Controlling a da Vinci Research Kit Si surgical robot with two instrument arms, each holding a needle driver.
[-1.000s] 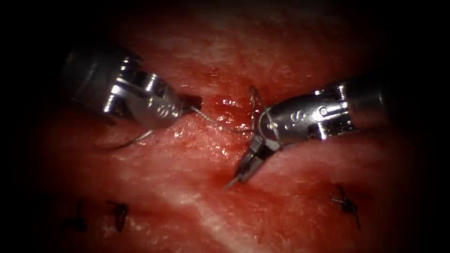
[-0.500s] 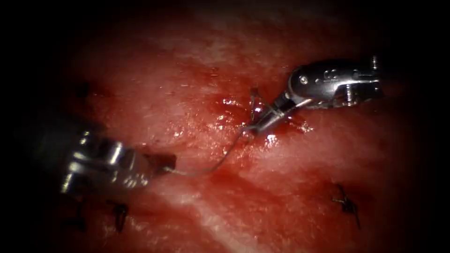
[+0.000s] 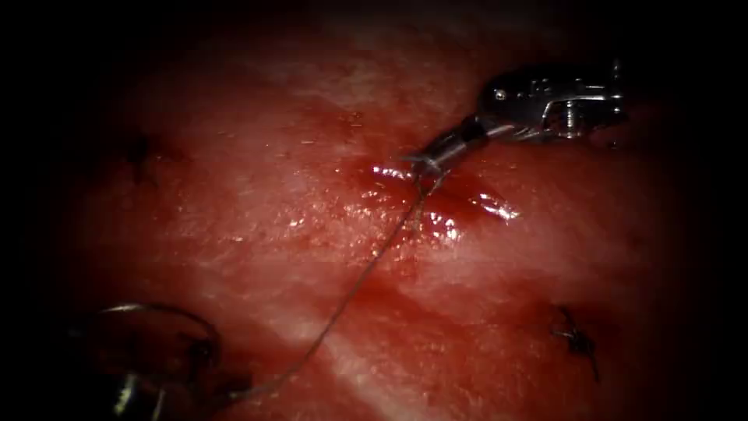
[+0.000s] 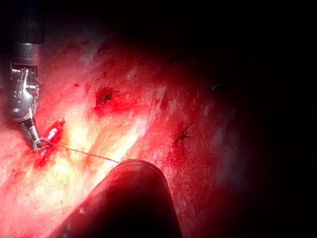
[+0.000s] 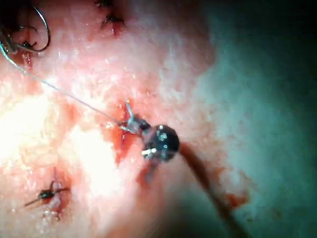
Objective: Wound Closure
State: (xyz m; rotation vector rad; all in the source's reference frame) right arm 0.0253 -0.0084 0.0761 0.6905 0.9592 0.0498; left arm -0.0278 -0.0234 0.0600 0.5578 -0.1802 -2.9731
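Note:
My right tool [image 3: 427,161] reaches in from the upper right, its jaws shut on the thread [image 3: 366,269] right at the cut [image 3: 460,204] in the tissue [image 3: 257,195]. From there the thread runs taut down and left to my left tool [image 3: 214,394] at the dark lower left, which is shut on it. The curved needle [image 3: 160,310] arcs free above that tool, out of the tissue. The right wrist view has the right tool [image 5: 131,121], the thread [image 5: 74,96] and the needle [image 5: 43,30]. The left wrist view has the right tool [image 4: 37,144] and the thread [image 4: 84,153].
Finished stitches with short cut ends sit at the lower right [image 3: 576,339], lower left [image 3: 199,351] and far left [image 3: 140,152]. Red fluid [image 3: 436,222] glistens around the cut. The left tool's shaft [image 4: 129,198] bulks large in its own wrist view.
The left tool has pulled the thread down and to the left, carrying the needle along. The right tool has drawn its end up and to the right, and the thread has gone taut.

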